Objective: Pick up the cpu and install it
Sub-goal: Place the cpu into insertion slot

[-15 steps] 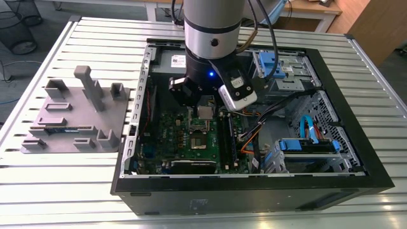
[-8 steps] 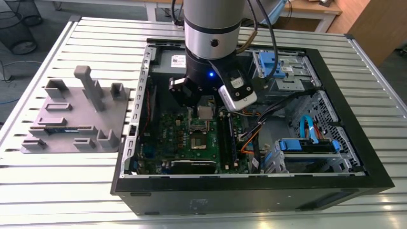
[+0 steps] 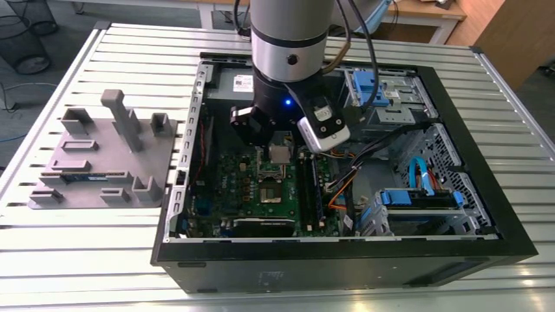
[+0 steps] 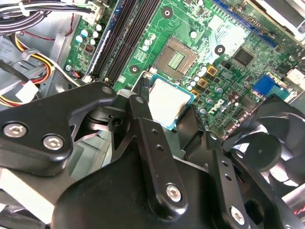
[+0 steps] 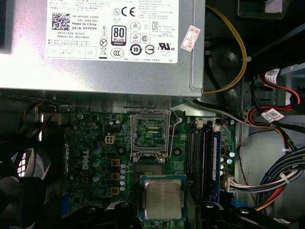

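The cpu (image 5: 163, 199) is hanging just above the green board (image 5: 86, 138), inside the open computer case (image 3: 347, 266). The gripper (image 5: 164, 212) is pinching it. One black finger (image 4: 138, 107) is pressing on each of two opposite sides, so the hand is closed narrow around the chip. The fingers are hiding parts of those two edges. Just beside the chip, on the board, the metal socket frame (image 5: 148, 136) is sitting, and its gold middle is showing in the second wrist view. Long black memory slots (image 5: 202, 152) are running along one side of the socket and the chip. A dark round fan (image 4: 267, 148) is sitting on the other side. Past the socket, a big grey power box (image 5: 119, 43) with stickers is taking up the far end of the case. Bundles of coloured cables (image 5: 276, 176) are hanging near the slots. Outside the case, toward the exterior view's left, a grey tray (image 3: 95, 156) is lying on the slatted table (image 3: 87, 260). The chip is lying flat, with its shiny face looking up at the wrist cameras. It is square, so no side is longer, and in the first wrist view its edges are lining up with the socket's edges. It is looking silver and smooth on top, with a thin pale blue-green rim all around.
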Motion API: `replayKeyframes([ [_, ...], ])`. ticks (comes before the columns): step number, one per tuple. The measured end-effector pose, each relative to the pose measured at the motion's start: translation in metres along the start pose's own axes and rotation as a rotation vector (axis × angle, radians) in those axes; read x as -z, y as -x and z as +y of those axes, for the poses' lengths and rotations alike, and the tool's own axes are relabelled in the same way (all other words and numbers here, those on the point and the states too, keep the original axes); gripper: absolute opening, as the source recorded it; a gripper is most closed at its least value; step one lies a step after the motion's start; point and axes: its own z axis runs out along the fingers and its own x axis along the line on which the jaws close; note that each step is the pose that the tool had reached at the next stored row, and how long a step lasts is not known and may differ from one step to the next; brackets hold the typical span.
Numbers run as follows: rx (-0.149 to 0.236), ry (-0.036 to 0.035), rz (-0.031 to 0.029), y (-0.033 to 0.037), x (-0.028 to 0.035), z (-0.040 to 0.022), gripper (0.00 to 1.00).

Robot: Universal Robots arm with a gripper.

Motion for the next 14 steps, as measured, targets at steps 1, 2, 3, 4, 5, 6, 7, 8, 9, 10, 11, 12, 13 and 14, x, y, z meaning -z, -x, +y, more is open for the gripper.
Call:
replayKeyframes([
  [1,0.000,-0.0001,0.0000,-0.0002,-0.0008,-0.0004,0.47],
  [2,0.000,-0.0001,0.0000,-0.0005,-0.0017,-0.0008,0.47],
  [3,0.000,0.0000,0.0000,-0.0008,-0.0029,-0.0012,0.47],
  [4,0.000,0.0001,-0.0001,-0.0013,-0.0043,-0.0016,0.47],
  [5,0.000,0.0001,-0.0001,-0.0017,-0.0058,-0.0020,0.47],
  [6,0.000,0.0000,-0.0001,-0.0022,-0.0074,-0.0024,0.47],
  [7,0.000,0.0000,-0.0001,-0.0028,-0.0090,-0.0027,0.47],
  [8,0.000,0.0000,0.0000,-0.0034,-0.0105,-0.0030,0.47],
  [9,0.000,0.0001,-0.0001,-0.0040,-0.0120,-0.0032,0.47],
  [10,0.000,0.0001,-0.0001,-0.0048,-0.0133,-0.0034,0.47],
  [11,0.000,0.0000,0.0000,-0.0057,-0.0145,-0.0034,0.47],
  [12,0.000,-0.0001,0.0000,-0.0066,-0.0157,-0.0036,0.47],
  [13,0.000,-0.0001,0.0000,-0.0072,-0.0173,-0.0039,0.47],
  [14,0.000,-0.0001,0.0000,-0.0075,-0.0189,-0.0041,0.47],
])
